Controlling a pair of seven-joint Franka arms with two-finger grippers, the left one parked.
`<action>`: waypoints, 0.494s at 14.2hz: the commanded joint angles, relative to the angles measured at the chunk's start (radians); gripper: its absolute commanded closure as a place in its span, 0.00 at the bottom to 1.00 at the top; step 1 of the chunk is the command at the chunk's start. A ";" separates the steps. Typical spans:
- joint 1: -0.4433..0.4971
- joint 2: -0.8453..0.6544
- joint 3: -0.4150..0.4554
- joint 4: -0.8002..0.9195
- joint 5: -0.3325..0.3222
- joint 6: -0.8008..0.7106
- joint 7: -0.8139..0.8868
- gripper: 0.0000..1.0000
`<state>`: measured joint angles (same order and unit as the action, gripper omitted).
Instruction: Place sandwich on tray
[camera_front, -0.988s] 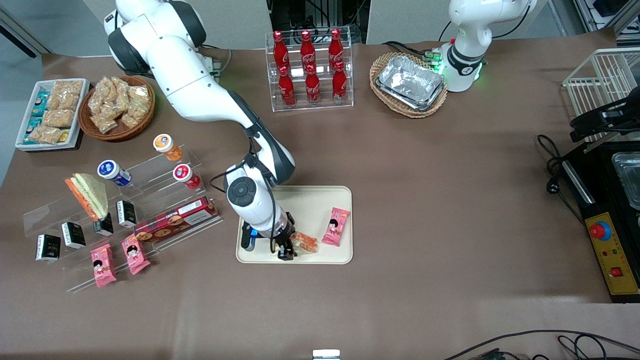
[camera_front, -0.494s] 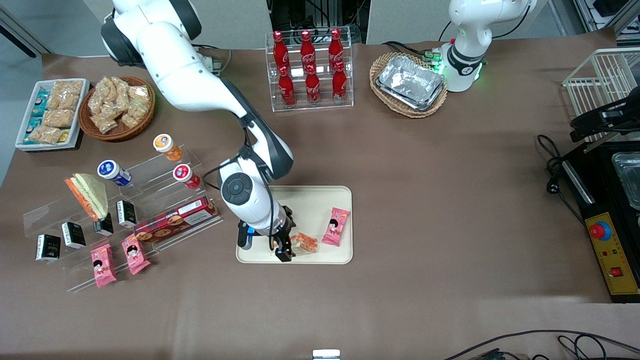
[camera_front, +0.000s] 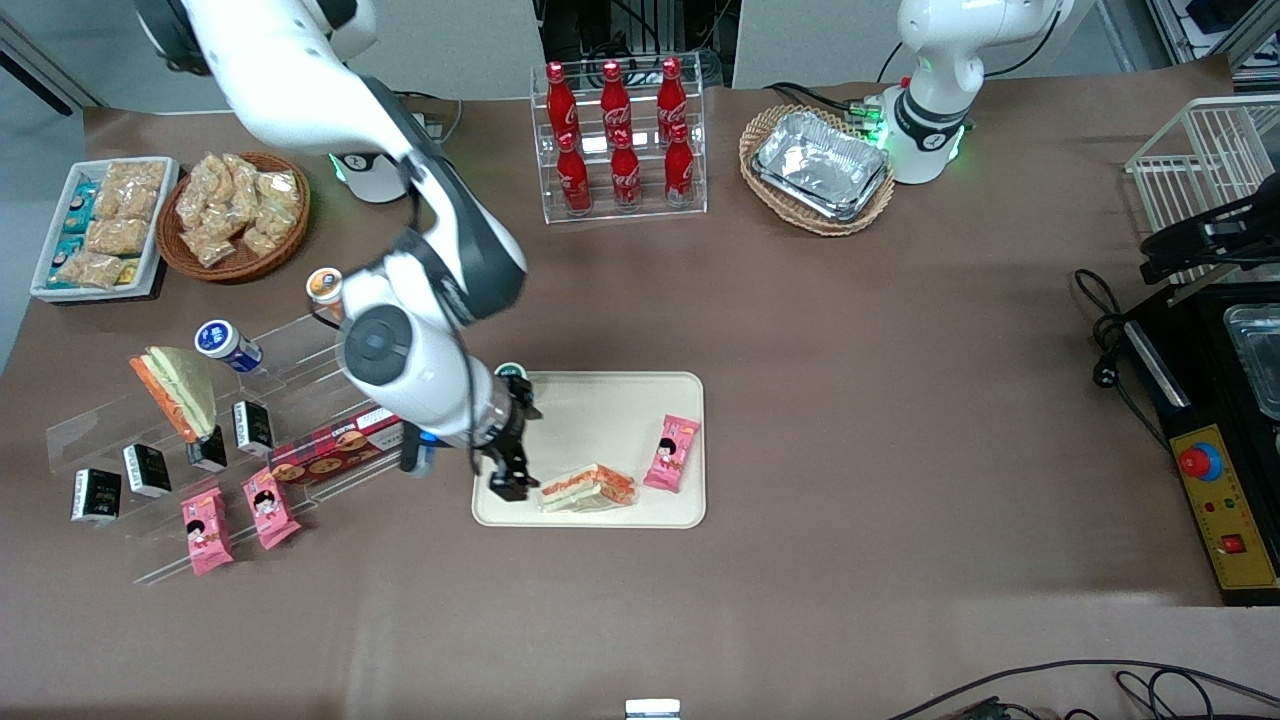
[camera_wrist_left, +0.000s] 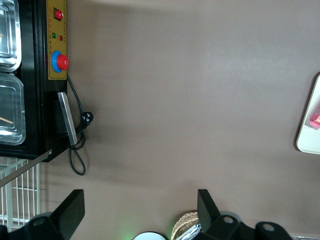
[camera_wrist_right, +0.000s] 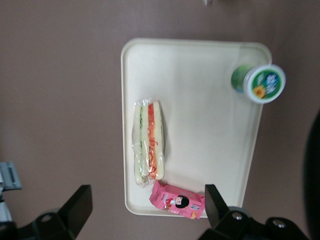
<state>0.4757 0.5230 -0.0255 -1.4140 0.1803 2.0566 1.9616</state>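
The sandwich (camera_front: 588, 487) lies flat on the tray (camera_front: 610, 420), beside a pink snack packet (camera_front: 671, 453). My gripper (camera_front: 512, 482) hangs above the tray's edge, fingers apart and empty.

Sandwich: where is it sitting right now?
The sandwich lies flat on the tray, along the rim nearest the front camera, beside the pink snack packet. The gripper hangs open above the tray's edge.

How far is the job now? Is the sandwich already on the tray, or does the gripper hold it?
Placing looks done: the sandwich lies flat on the tray, beside the pink snack packet. In hand: nothing, because the gripper is open, above the tray's edge toward the working arm's end, apart from the sandwich. Left: probably only moving the arm away.
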 joint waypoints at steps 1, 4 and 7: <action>-0.060 -0.119 0.007 -0.023 -0.021 -0.128 -0.165 0.00; -0.161 -0.199 0.009 -0.023 -0.041 -0.272 -0.463 0.00; -0.248 -0.264 0.007 -0.025 -0.063 -0.389 -0.807 0.00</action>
<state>0.2955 0.3288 -0.0302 -1.4150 0.1530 1.7534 1.4244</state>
